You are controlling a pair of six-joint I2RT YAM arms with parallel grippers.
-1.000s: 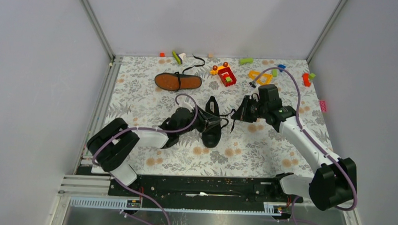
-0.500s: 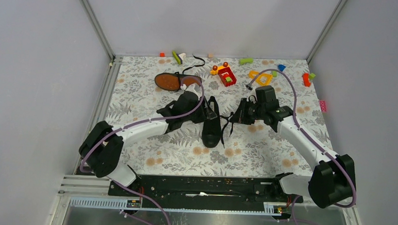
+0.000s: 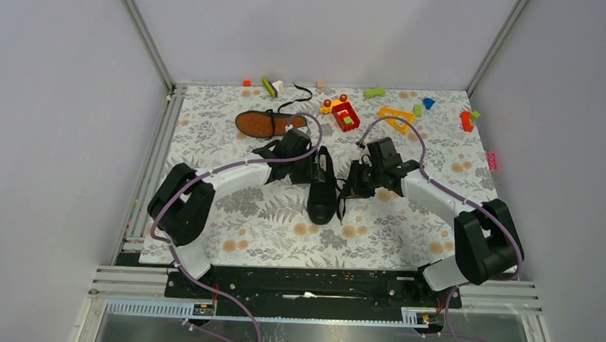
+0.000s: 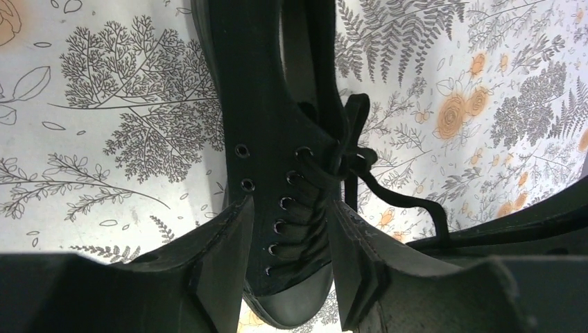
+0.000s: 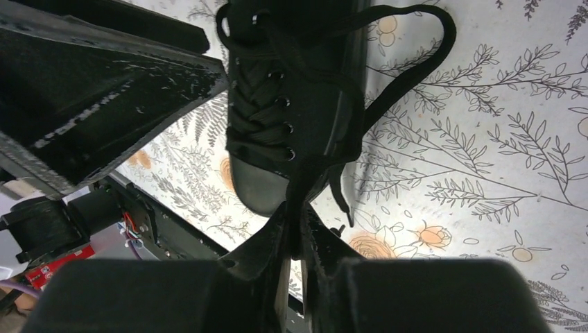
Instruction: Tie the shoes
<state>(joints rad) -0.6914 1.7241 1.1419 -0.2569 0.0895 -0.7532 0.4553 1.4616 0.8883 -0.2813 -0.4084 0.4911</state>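
A black sneaker [image 3: 322, 188] stands upright mid-table, toe toward me. It also shows in the left wrist view [image 4: 277, 139] and the right wrist view [image 5: 291, 90]. The second shoe [image 3: 270, 124] lies behind it with its orange-brown sole showing. My left gripper [image 3: 309, 171] is open just above the upright shoe's laced front, a finger [image 4: 222, 257] on each side; contact is unclear. My right gripper [image 3: 348, 186] is shut on a black lace [image 5: 299, 187] that runs up from the shoe's right side. A loose lace loop [image 5: 416, 62] lies on the cloth to the shoe's right.
Small colourful toy blocks are scattered along the back of the flowered cloth: a red and yellow piece [image 3: 343, 111], a yellow one [image 3: 393, 118], green [image 3: 374, 92], and red [image 3: 466, 120]. A pink tag [image 3: 491, 160] lies at the right edge.
My left arm has turned and lowered its gripper over the upright shoe. My right gripper has moved left toward the shoe with the lace. The shoe has stayed put.
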